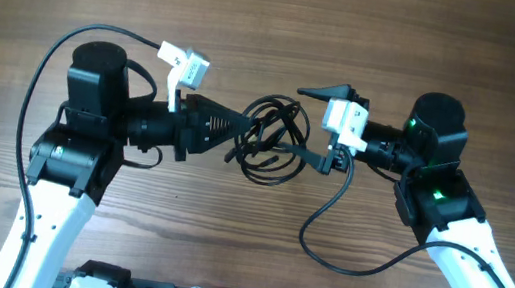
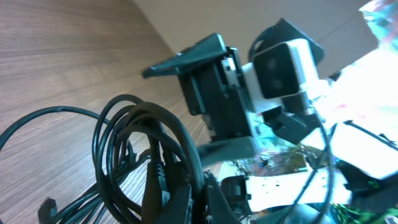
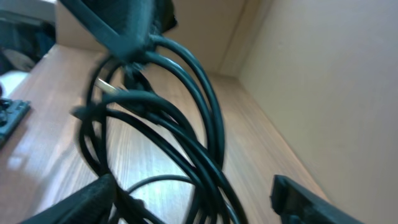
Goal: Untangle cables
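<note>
Black cables (image 1: 269,136) hang in a knotted bundle over the middle of the worktop (image 1: 274,25), between my two arms. The left gripper (image 1: 230,125) has its jaws pressed together on the bundle's left side, pinching several strands at once. The right gripper (image 1: 319,124) sits at the bundle's right edge with its jaws spread wide, one far and one near. In the right wrist view a few loops run through the gap between them, unpinched.

My worry is the next closing. If I shut the right jaws where they are, I judge they will catch two or three strands together, and pulling right would cinch the knot rather than free it. The left pinch holds more than one cord too, so any pull drags the whole clump. A loop could also snag on one of the spread jaws as I reposition. A pale plug end (image 3: 107,87) shows just below the left pinch; a hard tug could wedge it inside a loop. Whether the lowest loops touch the worktop I cannot tell.
</note>
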Motion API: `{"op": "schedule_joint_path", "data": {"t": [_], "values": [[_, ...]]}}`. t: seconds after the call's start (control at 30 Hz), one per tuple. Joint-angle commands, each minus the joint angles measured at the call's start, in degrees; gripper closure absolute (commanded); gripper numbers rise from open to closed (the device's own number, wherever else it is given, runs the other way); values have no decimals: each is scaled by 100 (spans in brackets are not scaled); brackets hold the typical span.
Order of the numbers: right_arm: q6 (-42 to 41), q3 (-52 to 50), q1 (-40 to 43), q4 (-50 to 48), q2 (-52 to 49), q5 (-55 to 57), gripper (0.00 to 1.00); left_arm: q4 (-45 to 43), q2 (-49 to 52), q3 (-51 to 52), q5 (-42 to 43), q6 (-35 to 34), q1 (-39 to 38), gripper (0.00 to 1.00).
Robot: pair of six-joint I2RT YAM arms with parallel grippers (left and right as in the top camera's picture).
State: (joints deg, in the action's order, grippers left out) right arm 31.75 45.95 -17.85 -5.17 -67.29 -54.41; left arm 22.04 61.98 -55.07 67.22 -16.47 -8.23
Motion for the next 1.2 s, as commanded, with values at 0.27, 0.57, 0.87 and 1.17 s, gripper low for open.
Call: {"op": "schedule_joint_path", "data": {"t": [0.27,0.57,0.87,1.17], "values": [[448,52,2,-13,9,79,77,-190,-15,-46,391,-417,-33,96],[420,52,2,81,9,-92,90,-623,-13,-46,363,-503,-328,96],[426,52,4,691,9,-90,96,-586,-13,-46,-907,-706,-321,96],[901,52,4,1932,9,-96,96,44,-13,-44,-3585,-2046,37,96]]}}
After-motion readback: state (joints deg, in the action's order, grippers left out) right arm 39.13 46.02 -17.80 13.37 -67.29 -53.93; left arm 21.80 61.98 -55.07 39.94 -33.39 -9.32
